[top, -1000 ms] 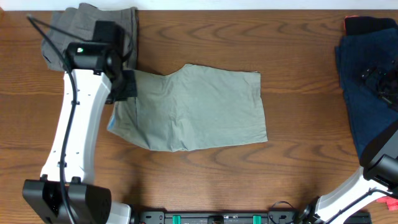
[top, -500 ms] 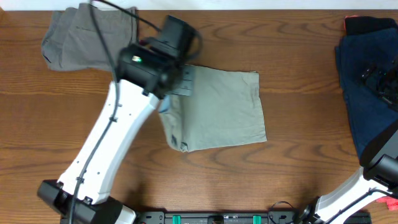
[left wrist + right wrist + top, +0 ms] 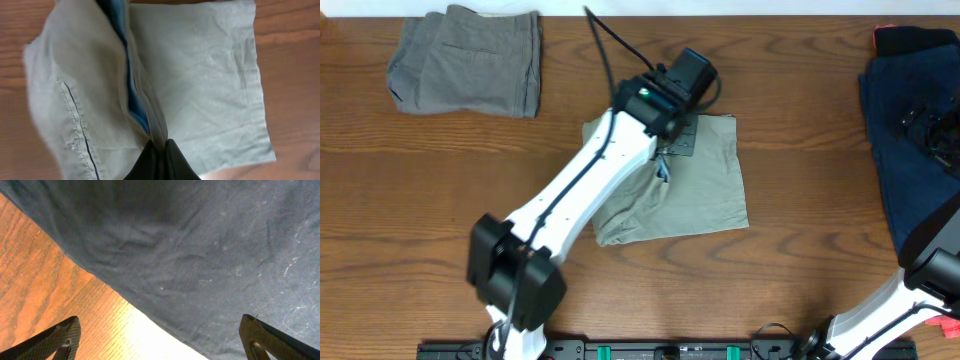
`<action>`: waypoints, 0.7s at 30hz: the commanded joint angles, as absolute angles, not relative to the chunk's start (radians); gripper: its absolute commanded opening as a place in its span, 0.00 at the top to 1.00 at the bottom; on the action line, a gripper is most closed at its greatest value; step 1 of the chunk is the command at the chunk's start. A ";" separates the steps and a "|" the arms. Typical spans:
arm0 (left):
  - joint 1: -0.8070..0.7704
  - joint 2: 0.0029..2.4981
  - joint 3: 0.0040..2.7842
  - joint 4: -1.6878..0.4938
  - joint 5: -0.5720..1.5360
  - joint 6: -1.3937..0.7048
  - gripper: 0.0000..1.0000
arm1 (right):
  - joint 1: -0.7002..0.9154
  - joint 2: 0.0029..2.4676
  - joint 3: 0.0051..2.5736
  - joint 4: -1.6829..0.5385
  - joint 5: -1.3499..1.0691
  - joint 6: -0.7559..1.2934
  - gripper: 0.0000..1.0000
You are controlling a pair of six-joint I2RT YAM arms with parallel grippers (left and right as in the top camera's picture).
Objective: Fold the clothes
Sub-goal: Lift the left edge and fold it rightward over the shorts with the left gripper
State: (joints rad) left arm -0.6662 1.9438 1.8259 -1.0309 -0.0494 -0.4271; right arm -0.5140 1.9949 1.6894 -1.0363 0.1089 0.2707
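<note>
Wooden table (image 3: 800,260), khaki shorts (image 3: 200,75) in left jaws

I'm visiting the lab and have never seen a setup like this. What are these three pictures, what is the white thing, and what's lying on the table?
This is a robot with two arms at a wooden table, each ending in a two-finger gripper. The wide picture comes from a camera fixed above the table. The other two come from small cameras on the wrists, looking along the fingers. Several garments lie on the table, among them light khaki shorts in the middle, a grey-brown pair at the top left of the wide picture, and a navy garment at the right. The white thing is the left arm, reaching over the khaki shorts. The left gripper is shut on an edge of them, holding a flap up over the rest. The right gripper is open above the navy garment, holding nothing.
</note>
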 commanded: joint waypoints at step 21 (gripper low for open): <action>-0.728 2.047 1.819 -0.812 0.120 -0.484 0.94 | -0.516 1.971 1.701 -1.039 0.115 0.284 0.01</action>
